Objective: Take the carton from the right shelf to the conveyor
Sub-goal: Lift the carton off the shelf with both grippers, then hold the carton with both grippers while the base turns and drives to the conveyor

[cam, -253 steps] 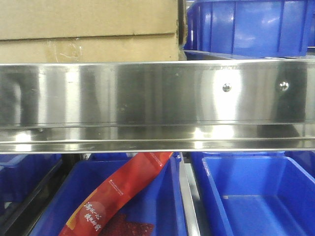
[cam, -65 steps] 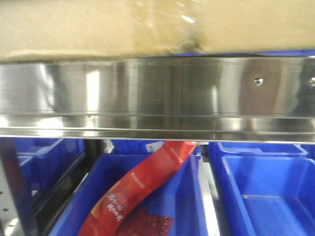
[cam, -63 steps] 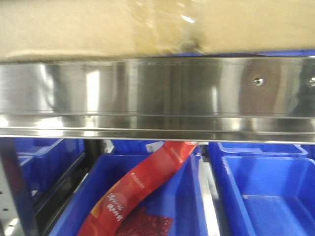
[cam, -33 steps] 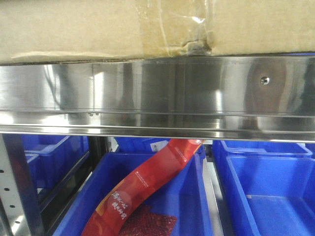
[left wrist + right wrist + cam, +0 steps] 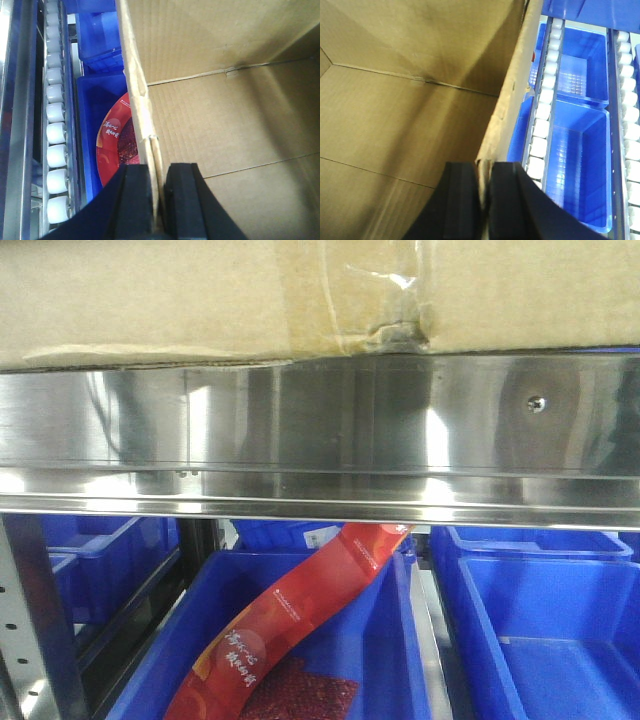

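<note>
Carton edges: the carton (image 5: pixel 150 300) fills the top of the front view. Its lower edge runs just above the front rail (image 5: pixel 300 430) of the shelf. A taped, torn notch sits right of centre on that edge.
Contact with shelf: a thin dark line parts the edge from the rail; whether the carton rests there I cannot tell.
Room on the left: just outside the left wall lie a row of white rollers (image 5: pixel 55 135) and blue bins (image 5: pixel 95 95).
Room on the right: more rollers and bins lie just beside the right wall, below its rim.
Room below: under the rail, bins stand side by side, and the middle one holds a red packet (image 5: pixel 290 630). A perforated upright (image 5: pixel 35 620) stands at the far left.
Surface: the rail is mirror-bright steel with one screw (image 5: pixel 537 402) at the right. The carton's inside is bare corrugated board.
Left gripper (image 5: pixel 159 200): narrow, its black fingers pinch the carton's left wall, one inside and one outside.
Right gripper (image 5: pixel 485 200): narrow, clamped the same way on the right wall.
</note>
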Robot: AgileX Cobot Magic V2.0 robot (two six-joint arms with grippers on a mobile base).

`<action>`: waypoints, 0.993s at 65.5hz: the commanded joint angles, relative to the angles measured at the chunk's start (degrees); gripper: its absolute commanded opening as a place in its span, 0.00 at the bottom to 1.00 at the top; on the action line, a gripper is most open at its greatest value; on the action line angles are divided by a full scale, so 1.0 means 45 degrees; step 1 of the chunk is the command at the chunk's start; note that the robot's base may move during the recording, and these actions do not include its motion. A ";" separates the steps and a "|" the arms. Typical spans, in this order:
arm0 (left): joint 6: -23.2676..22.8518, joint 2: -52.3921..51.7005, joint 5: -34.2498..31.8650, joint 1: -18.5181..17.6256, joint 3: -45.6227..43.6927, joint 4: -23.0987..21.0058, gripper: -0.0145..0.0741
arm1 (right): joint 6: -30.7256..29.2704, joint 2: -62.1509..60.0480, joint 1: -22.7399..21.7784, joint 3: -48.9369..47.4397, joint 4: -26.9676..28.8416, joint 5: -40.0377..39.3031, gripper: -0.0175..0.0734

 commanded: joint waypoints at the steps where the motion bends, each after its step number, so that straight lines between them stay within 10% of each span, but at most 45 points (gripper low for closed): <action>1: 0.0098 -0.0155 -0.0376 -0.0129 -0.0021 0.0035 0.15 | -0.0238 -0.0186 -0.0042 -0.0001 0.0070 -0.0599 0.12; 65: 0.0098 -0.0155 -0.0376 -0.0129 -0.0021 0.0035 0.15 | -0.0238 -0.0186 -0.0042 -0.0001 0.0070 -0.2067 0.12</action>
